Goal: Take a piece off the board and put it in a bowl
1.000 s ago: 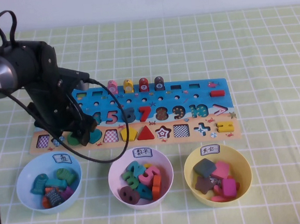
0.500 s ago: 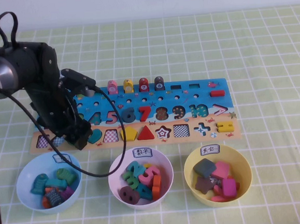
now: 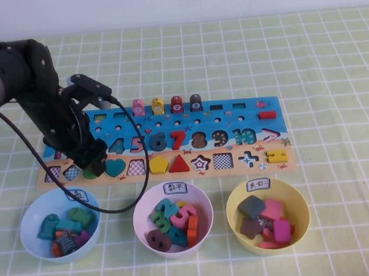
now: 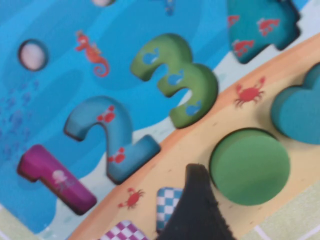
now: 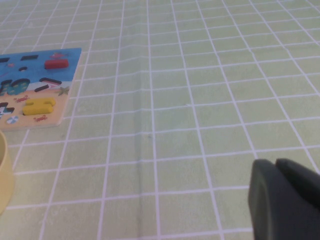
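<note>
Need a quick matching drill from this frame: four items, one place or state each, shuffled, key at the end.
Items:
1. green disc
2. left gripper
3. right gripper
4. yellow bowl

Places/states:
A. off the board, over bare cloth, shut
B. in its slot on the board's tan strip
C. holds pink, grey and brown pieces
D. low over the board's left end

Pairs: 1-B, 2-D, 3-A, 4-C
</note>
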`<state>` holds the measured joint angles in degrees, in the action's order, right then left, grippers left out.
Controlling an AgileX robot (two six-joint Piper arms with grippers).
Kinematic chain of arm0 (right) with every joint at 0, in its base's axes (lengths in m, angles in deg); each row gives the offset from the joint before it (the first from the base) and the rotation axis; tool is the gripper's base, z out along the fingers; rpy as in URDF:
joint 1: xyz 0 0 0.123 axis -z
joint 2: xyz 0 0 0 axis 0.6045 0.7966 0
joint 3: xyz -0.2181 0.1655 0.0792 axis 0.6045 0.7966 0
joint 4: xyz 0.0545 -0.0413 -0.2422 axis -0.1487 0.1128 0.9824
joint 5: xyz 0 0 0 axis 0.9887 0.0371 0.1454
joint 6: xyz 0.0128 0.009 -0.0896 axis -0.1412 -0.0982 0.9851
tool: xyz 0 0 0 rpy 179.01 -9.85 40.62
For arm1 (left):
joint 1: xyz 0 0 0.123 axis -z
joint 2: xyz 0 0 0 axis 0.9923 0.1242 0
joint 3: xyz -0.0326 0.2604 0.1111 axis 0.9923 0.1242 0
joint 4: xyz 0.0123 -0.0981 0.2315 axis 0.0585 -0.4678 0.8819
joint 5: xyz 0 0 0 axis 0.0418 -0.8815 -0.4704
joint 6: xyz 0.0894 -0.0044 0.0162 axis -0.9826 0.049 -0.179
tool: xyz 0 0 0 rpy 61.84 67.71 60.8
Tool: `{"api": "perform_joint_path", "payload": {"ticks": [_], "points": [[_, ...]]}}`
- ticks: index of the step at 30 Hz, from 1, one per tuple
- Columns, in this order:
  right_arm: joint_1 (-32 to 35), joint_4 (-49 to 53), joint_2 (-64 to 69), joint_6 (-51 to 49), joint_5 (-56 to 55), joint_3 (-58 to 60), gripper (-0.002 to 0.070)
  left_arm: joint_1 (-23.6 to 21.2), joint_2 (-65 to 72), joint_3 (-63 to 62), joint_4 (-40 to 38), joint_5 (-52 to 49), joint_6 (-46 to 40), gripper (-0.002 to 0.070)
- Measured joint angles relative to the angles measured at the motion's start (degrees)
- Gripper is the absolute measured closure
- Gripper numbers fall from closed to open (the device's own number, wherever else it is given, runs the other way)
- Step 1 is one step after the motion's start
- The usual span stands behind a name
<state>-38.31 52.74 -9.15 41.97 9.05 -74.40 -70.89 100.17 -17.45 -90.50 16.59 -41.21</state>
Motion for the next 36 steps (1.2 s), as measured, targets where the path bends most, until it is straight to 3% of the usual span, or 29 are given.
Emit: {"api": "perform_joint_path", "payload": {"ticks": [30, 33, 36], "points": [[0.0, 0.0, 0.0, 0.0, 0.0, 0.0, 0.0694, 0.0, 2.6, -0.1, -0.8, -1.3, -3.1, 0.021], [0.0, 0.0, 0.0, 0.0, 0.0, 0.0, 0.0694, 0.0, 2.8, -0.3, -0.8, -1.2, -3.1, 0.0239], [0.0, 0.0, 0.0, 0.0, 0.0, 0.0, 0.0694, -0.1, 2.9, -0.3, -0.5, -0.6, -2.8, 0.0323]]}}
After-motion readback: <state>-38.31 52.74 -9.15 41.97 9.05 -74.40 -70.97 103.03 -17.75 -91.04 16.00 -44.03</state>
